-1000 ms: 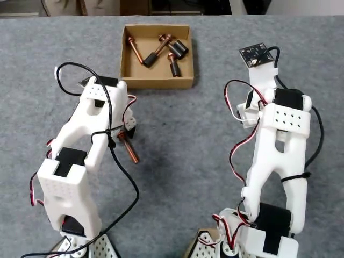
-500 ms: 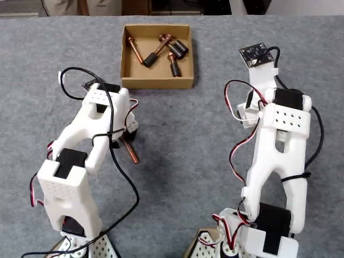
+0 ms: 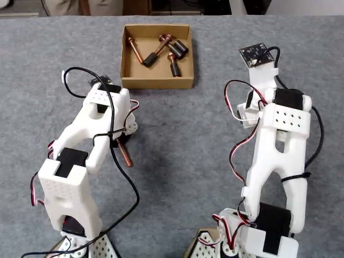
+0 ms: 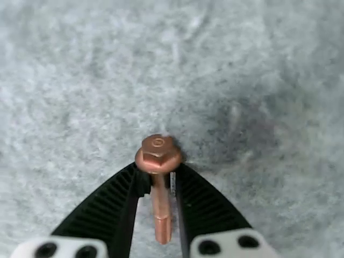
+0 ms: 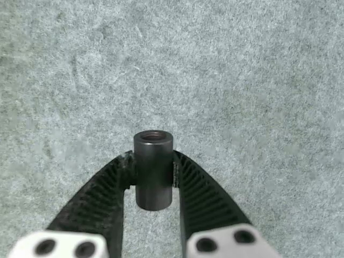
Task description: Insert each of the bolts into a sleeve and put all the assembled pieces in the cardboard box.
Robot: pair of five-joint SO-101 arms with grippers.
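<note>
Copper bolt (image 4: 157, 183) sits pinched between the left jaws, which are closed narrow on its shank just behind the flanged hex head. The head pokes out past the jaw tips, and the threaded end points back toward the wrist. In the high view the bolt slants out from under the left arm over the grey felt counter (image 3: 183, 134).

The right jaws clamp a black sleeve (image 5: 153, 169) around its middle. Its open threaded bore stands clear beyond their tips and its other end lies back between them.

The cardboard box (image 3: 157, 81) lies on the counter ahead of the left jaws, near but apart. Inside it lie more bolts and sleeves (image 3: 156, 52), some fitted together.
</note>
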